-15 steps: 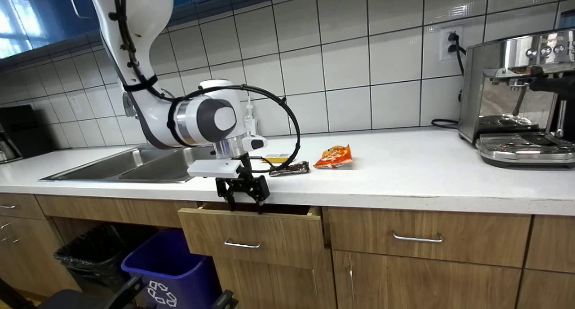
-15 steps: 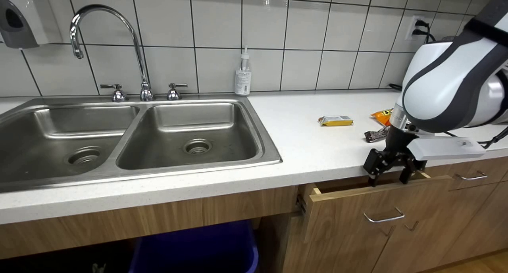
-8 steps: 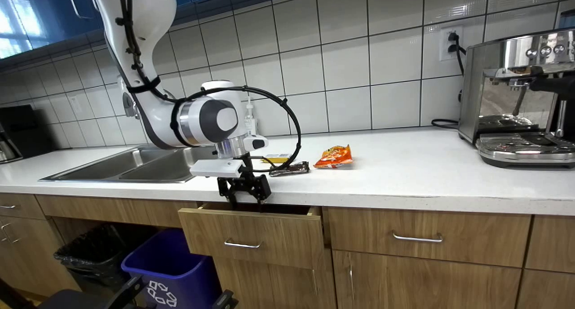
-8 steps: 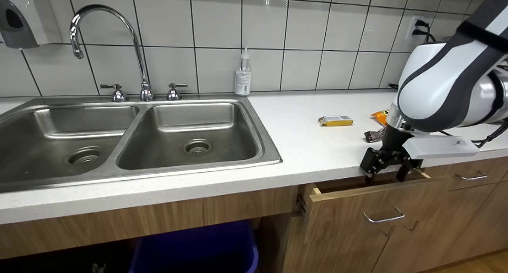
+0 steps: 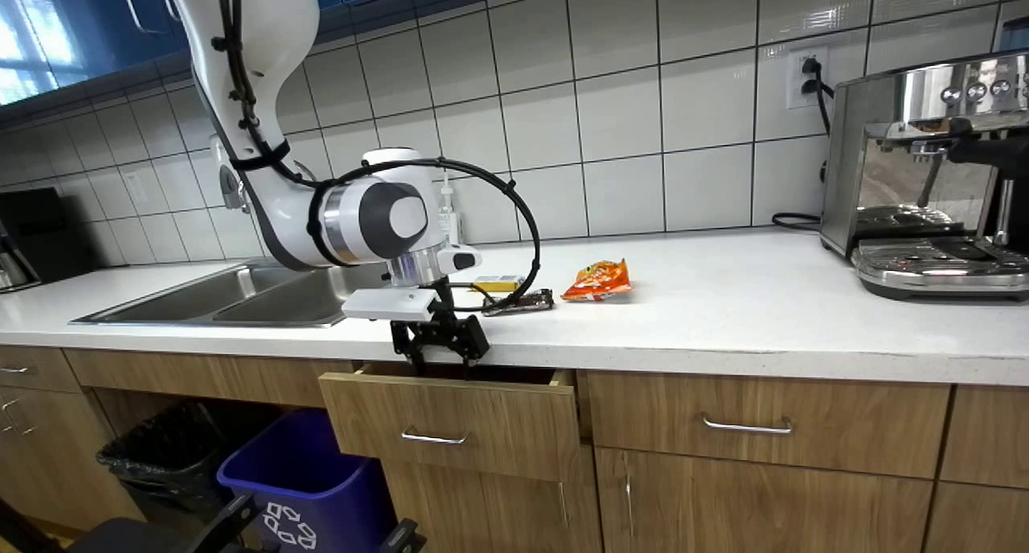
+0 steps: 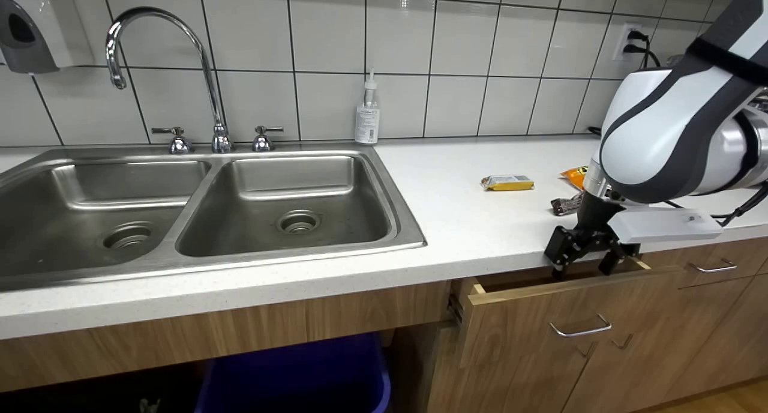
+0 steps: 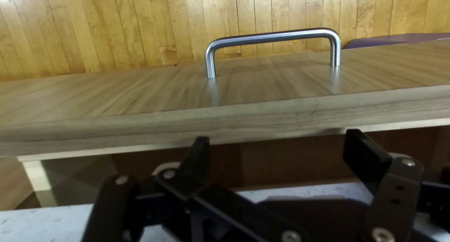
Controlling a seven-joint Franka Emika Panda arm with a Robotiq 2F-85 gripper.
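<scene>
Just under the front edge of the white countertop (image 5: 723, 304), we see a wooden drawer (image 5: 450, 412) standing partly open, a chrome handle (image 7: 270, 37) on its front panel (image 7: 246, 89). Over the drawer's opening hangs the black gripper (image 7: 277, 140), pointing down, its fingers (image 7: 365, 150) just behind the panel's upper edge. We see these spread wide apart, with nothing that we can make out held between them; whether either one touches the panel, we cannot tell. On the countertop behind the gripper we find a dark-wrapped bar (image 5: 537, 300), with an orange packet (image 5: 599, 280) beside it and a yellow packet (image 6: 507, 185) nearby. In an exterior view we also see a double steel sink (image 6: 407, 232), with a curved faucet (image 6: 221, 140) at its back rim and a clear pump bottle (image 6: 367, 125) standing near its corner by the tiled wall (image 6: 327, 104). Under the countertop we see a blue bin (image 5: 346, 505) bearing a white recycling mark (image 5: 291, 527), just beside a black-lined bin (image 5: 157, 469). Well apart from the gripper, farther along the countertop, we see an espresso machine (image 5: 924, 175) near a wall outlet (image 5: 796, 95) that holds black plugs (image 5: 810, 67).
</scene>
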